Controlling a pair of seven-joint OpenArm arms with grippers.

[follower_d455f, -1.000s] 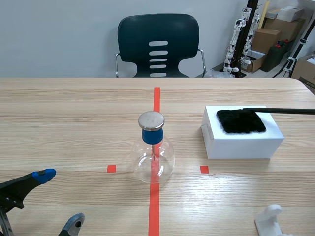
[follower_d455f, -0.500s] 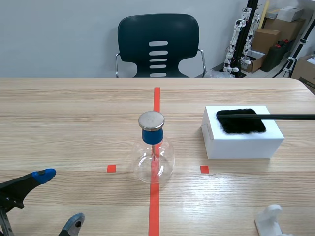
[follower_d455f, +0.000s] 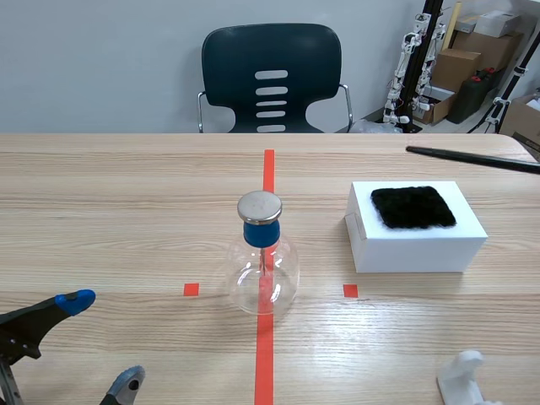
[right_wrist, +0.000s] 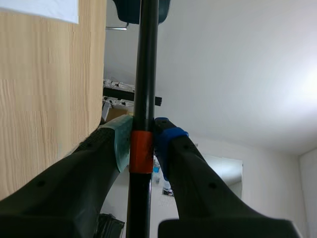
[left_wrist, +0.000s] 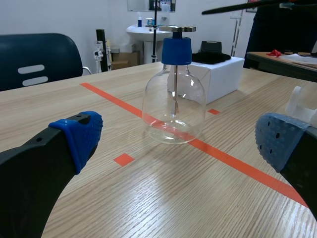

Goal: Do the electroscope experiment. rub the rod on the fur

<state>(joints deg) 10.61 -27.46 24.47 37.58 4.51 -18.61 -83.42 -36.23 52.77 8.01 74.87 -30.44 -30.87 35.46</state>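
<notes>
A black rod (follower_d455f: 472, 158) hangs in the air beyond the fur, coming in from the right edge of the scene view. My right gripper (right_wrist: 143, 144) is shut on the rod (right_wrist: 147, 64) at its orange band. The black fur pad (follower_d455f: 413, 207) lies on top of a white box (follower_d455f: 418, 243) at the right of the table. The glass electroscope flask (follower_d455f: 262, 268) with its blue stopper and metal disc stands on the red centre line. My left gripper (left_wrist: 173, 144) rests open near the table's front left, with the flask (left_wrist: 174, 106) ahead of it.
A white plastic stand (follower_d455f: 466, 380) sits at the table's front right. A dark chair (follower_d455f: 271, 78) stands behind the table's far edge. Boxes and equipment (follower_d455f: 456, 59) fill the back right corner of the room.
The rod lay across the fur pad a second ago and slid along it. Now it has lifted off and moved back toward the far right, clear of the box.
</notes>
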